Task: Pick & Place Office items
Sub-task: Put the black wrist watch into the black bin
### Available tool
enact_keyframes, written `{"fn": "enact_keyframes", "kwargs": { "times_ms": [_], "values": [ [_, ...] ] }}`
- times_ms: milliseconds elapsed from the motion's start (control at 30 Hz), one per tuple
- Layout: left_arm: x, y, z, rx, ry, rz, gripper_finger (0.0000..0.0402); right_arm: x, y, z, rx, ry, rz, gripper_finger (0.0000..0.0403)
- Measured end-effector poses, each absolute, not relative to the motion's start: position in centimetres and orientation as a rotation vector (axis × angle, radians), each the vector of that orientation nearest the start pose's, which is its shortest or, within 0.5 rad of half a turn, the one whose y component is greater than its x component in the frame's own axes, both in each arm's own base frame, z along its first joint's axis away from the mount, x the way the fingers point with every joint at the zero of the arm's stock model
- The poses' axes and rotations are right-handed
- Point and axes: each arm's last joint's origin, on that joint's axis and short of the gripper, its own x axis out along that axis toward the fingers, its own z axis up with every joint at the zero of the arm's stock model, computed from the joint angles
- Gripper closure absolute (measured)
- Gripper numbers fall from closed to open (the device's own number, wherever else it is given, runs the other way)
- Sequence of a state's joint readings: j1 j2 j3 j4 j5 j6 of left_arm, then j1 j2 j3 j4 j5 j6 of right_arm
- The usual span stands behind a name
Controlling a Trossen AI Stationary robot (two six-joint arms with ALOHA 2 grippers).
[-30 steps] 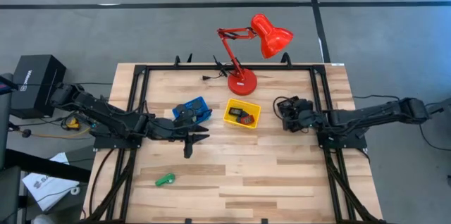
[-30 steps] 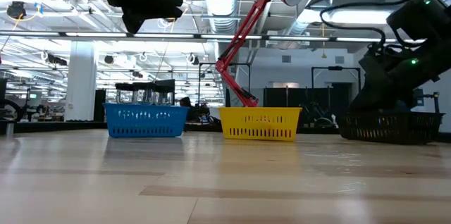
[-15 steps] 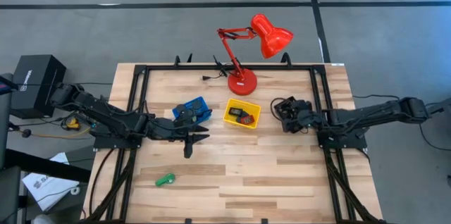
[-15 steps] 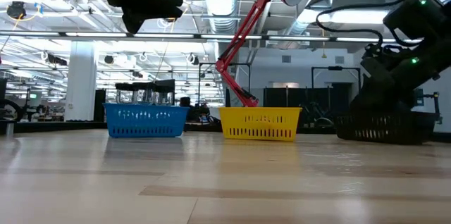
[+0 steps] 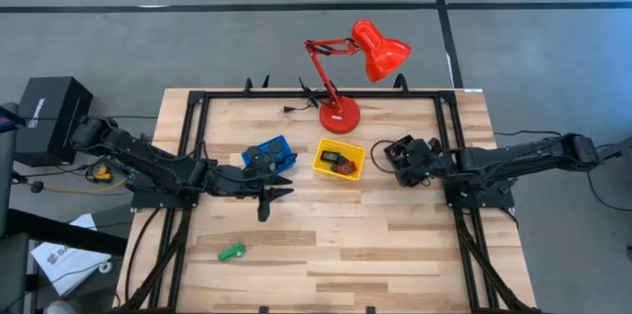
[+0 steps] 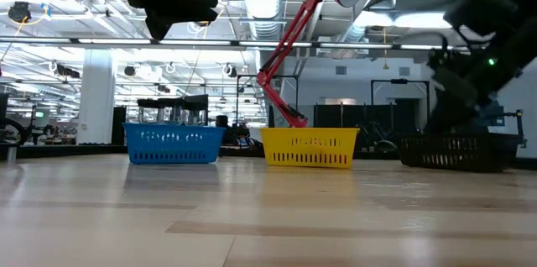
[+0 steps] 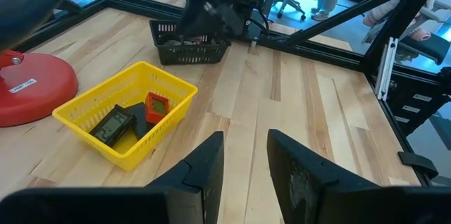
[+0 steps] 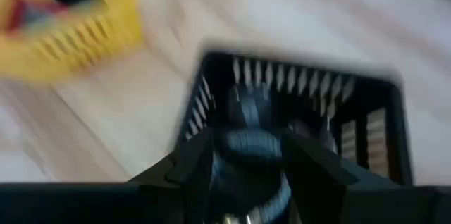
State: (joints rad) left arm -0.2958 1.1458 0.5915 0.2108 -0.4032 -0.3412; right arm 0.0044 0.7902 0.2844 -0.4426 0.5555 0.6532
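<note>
My right gripper (image 5: 397, 159) hovers over the left part of a black mesh basket (image 6: 457, 151) at the table's right. In the blurred right wrist view it (image 8: 250, 164) looks part open above a dark round disc (image 8: 248, 145). The yellow tray (image 5: 339, 159) holds a dark grey block (image 7: 110, 125) and a red rectangle (image 7: 156, 106). A green clip (image 5: 232, 252) lies flat on the near left of the table. My left gripper (image 5: 269, 196) waits open above the table, just near of the blue tray (image 5: 270, 154), and touches nothing. My right gripper has its two fingers (image 8: 190, 160) part open, coming from above over the black basket. Blur hides whether the fingers touch the disc. Whether the disc is lifted clear of the basket's contents I cannot tell.
A big red desk lamp (image 5: 341, 115) stands on its round base at the far middle, head over the far edge. A black frame (image 5: 197, 107) runs along the table's sides. Bare wood (image 5: 375, 245) spreads across the near half.
My right gripper has stayed about where it was, over the black basket.
</note>
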Motion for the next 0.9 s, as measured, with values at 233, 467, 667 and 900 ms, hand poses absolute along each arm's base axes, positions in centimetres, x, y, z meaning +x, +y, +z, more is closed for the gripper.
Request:
{"fn": "enact_keyframes", "kwargs": {
  "times_ms": [233,467,667,900],
  "values": [
    [23.3,-5.9,23.4,-0.220,0.301,0.160,0.0298,12.6,-1.4,14.6,0.365,0.790,-0.805,0.0284],
    [23.3,-5.9,23.4,-0.219,0.301,0.160,0.0298,12.7,-1.4,17.1,0.387,0.812,-0.830,0.0328],
    [23.3,-5.9,23.4,-0.218,0.300,0.159,0.0298,13.2,-1.2,16.3,0.403,0.882,-0.798,0.0386],
    [23.3,-5.9,23.5,-0.223,0.294,0.159,0.0298,14.1,-1.3,15.3,0.380,0.932,-0.817,0.0394]
  ]
}}
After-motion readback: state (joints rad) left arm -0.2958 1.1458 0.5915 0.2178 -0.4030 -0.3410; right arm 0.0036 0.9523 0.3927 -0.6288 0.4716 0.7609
